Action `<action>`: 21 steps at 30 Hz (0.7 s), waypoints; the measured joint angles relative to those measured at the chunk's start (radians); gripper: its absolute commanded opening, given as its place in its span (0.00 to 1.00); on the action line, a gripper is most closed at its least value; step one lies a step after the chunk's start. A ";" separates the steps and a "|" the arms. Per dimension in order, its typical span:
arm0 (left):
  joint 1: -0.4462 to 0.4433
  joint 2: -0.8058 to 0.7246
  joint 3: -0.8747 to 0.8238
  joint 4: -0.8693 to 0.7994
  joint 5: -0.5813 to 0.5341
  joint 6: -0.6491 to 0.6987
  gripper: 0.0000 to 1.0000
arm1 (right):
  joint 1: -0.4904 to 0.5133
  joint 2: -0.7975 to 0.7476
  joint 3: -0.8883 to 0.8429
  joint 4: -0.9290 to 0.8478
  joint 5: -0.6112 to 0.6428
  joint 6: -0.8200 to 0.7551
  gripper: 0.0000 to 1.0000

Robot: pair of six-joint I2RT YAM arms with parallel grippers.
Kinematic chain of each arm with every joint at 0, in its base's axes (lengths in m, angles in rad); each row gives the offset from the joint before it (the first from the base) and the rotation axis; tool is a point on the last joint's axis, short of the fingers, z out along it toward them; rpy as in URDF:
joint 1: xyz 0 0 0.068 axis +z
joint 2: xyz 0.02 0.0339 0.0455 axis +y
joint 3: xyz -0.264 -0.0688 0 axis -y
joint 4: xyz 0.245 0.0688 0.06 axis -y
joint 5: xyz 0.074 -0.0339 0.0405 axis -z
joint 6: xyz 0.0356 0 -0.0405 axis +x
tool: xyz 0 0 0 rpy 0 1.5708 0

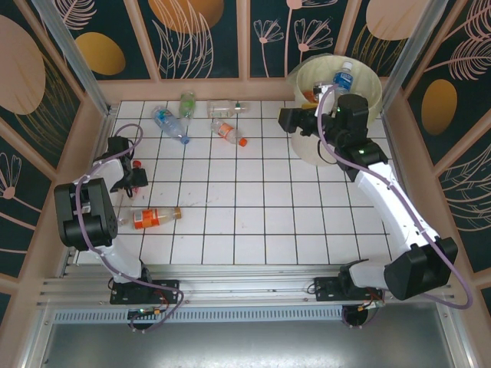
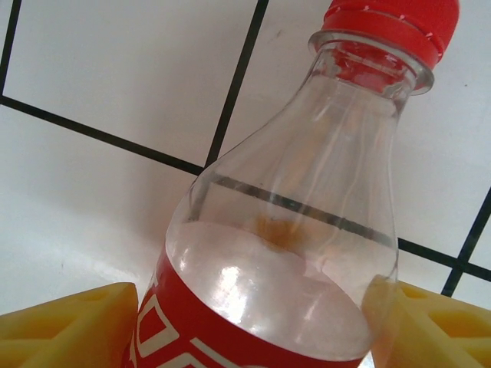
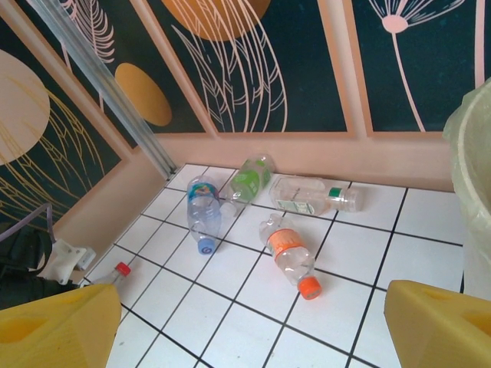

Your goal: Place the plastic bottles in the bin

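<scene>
A clear bottle with a red label and red cap [image 2: 307,199] lies on the tiled floor at the left. My left gripper [image 2: 253,322] is closing around its body, one yellow finger on each side; from above the gripper [image 1: 132,176] sits just below the red cap [image 1: 136,163]. My right gripper [image 1: 288,120] hovers open and holds nothing, beside the cream bin [image 1: 374,86], where a blue-labelled bottle [image 1: 343,77] rests. Ahead of the right gripper [image 3: 253,322] lie the orange-capped [image 3: 290,257], blue [image 3: 202,211], green-labelled [image 3: 249,180] and clear green-capped [image 3: 314,195] bottles.
Another orange-labelled bottle [image 1: 153,218] lies near the left arm's base. The bagged wall of the bin [image 3: 472,192] stands at the right of the right wrist view. Pink walls and metal posts [image 1: 69,54] enclose the tiled floor [image 1: 253,207].
</scene>
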 measured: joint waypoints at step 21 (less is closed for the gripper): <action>-0.016 -0.029 0.095 0.102 0.290 -0.074 0.56 | 0.001 -0.017 -0.180 0.113 -0.135 0.107 0.89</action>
